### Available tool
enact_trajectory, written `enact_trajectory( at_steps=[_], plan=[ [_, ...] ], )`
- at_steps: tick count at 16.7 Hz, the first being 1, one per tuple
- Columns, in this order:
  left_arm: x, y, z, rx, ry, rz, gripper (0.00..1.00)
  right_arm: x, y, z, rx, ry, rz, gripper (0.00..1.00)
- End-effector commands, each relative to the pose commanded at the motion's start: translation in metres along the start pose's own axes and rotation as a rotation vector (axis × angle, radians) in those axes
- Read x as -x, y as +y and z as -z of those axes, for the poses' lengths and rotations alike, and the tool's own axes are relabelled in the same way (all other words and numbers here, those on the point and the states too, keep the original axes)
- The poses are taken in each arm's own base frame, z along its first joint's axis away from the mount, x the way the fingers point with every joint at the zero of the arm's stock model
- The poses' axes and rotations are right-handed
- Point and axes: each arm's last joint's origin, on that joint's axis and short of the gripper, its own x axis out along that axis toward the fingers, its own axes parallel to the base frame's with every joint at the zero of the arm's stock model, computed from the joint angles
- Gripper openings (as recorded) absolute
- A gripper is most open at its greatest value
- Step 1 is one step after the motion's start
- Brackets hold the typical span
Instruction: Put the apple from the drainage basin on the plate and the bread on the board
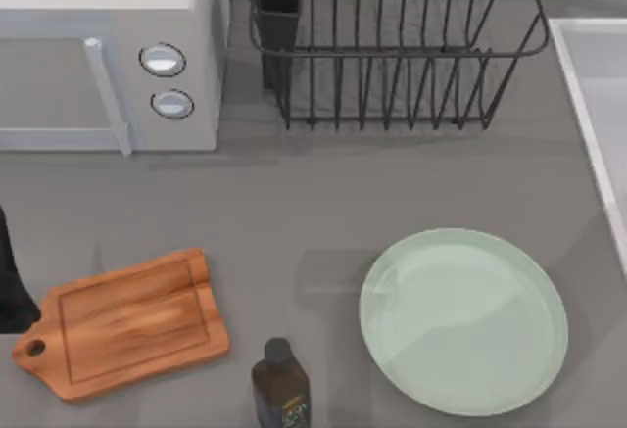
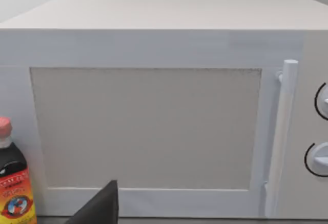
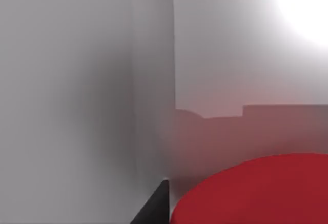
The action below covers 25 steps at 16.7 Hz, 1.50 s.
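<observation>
The red apple [image 3: 256,193] lies very close under my right wrist camera, against the pale grey inner wall of the drainage basin [image 3: 77,106]. A dark part of my right gripper [image 3: 154,208] sits just beside the apple. The basin's rim [image 1: 588,95] runs along the table's right edge. The mint-green plate [image 1: 463,320] rests bare at the front right. Bare too is the reddish-brown board [image 1: 127,322] at the front left, its handle pointing left. The bread is out of view. My left arm [image 1: 12,291] stays parked at the left edge, beside the board.
A white microwave [image 1: 108,51] fills the back left, with its door [image 2: 148,126] facing my left wrist camera. A black wire dish rack [image 1: 392,46] stands at the back middle. A dark sauce bottle [image 1: 280,384] stands between board and plate; another bottle [image 2: 13,183] stands by the microwave.
</observation>
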Motion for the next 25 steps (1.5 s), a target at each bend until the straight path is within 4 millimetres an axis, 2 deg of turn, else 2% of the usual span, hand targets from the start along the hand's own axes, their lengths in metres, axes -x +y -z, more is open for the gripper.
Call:
enact_trajectory(
  at_steps=[5,6,9,16,21,22,25],
  plan=[
    [0.000,0.000,0.000,0.000,0.000,0.000,1.00,0.000,0.000,0.000,0.000,0.000,0.000,0.00],
    [0.000,0.000,0.000,0.000,0.000,0.000,1.00,0.028,-0.001,-0.006,-0.007,-0.050,0.000,0.00],
    [0.000,0.000,0.000,0.000,0.000,0.000,1.00,0.041,-0.002,-0.009,-0.007,-0.054,0.001,0.00],
    [0.000,0.000,0.000,0.000,0.000,0.000,1.00,0.124,-0.001,-0.007,-0.007,-0.047,-0.001,0.00],
    [0.000,0.000,0.000,0.000,0.000,0.000,1.00,0.127,0.000,-0.006,-0.008,-0.049,-0.001,0.00],
    [0.000,0.000,0.000,0.000,0.000,0.000,1.00,0.132,0.003,-0.008,-0.008,-0.063,0.004,0.00],
    [0.000,0.000,0.000,0.000,0.000,0.000,1.00,0.153,0.031,-0.015,-0.010,-0.102,0.011,0.00]
  ],
)
